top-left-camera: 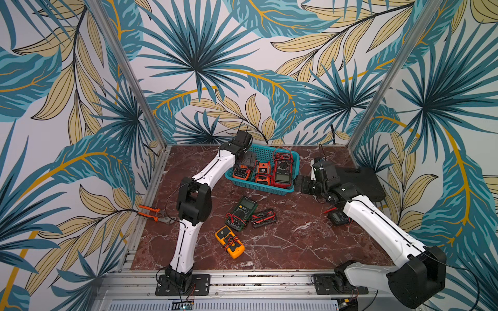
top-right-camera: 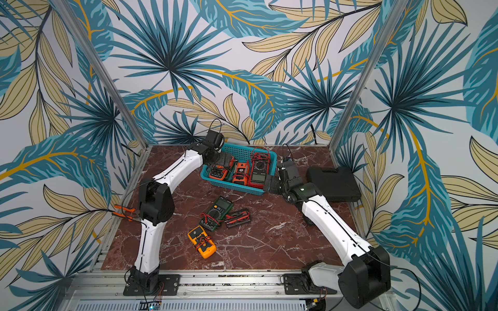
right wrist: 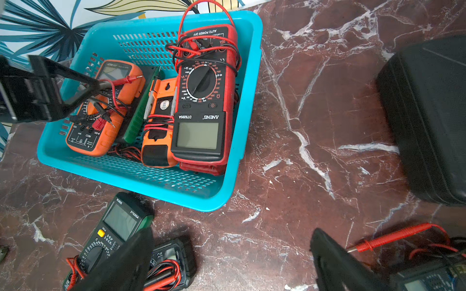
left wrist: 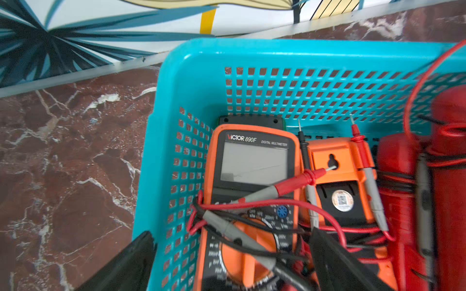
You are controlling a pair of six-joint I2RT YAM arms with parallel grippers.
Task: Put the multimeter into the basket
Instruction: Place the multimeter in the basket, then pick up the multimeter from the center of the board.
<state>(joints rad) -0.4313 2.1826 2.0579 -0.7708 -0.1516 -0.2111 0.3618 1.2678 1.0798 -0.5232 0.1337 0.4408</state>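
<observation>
orange multimeter (left wrist: 252,163) lies face up at the left end of the basket (right wrist: 151,186), upper middle in both top views. left gripper (left wrist: 230,239) hangs over it, fingers apart; right gripper (right wrist: 232,241) also has its fingers apart.

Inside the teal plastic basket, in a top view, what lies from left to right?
In order: orange multimeter with grey screen → orange multimeter lying face down → large red multimeter wrapped in leads.

Teal perforated basket (right wrist: 151,181), orange multimeter (right wrist: 100,131), red multimeter (right wrist: 201,100), white-veined maroon tabletop (right wrist: 315,126), leaf-patterned walls (top-left-camera: 194,67).
</observation>
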